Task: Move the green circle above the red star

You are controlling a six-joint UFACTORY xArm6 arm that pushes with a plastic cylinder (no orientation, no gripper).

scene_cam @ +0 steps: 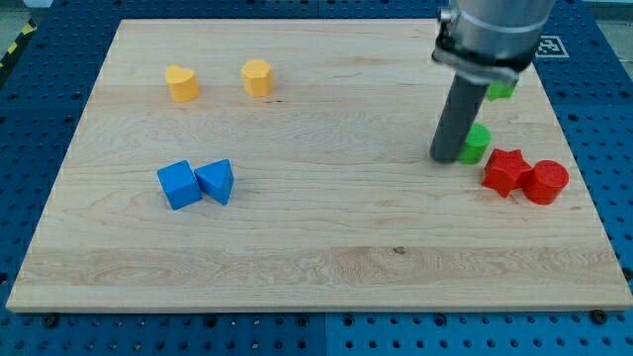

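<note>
The green circle (pixel 478 143) lies at the view's right, partly hidden behind my rod. The red star (pixel 505 171) lies just below and to the right of it, almost touching it. My tip (pixel 444 157) rests on the board right against the green circle's left side.
A red circle (pixel 545 182) touches the red star's right side. Another green block (pixel 501 89) shows partly behind the arm, above the green circle. A blue cube (pixel 178 184) and blue triangle (pixel 216 181) sit at the left. A yellow heart (pixel 182 83) and yellow hexagon (pixel 257 77) sit top left.
</note>
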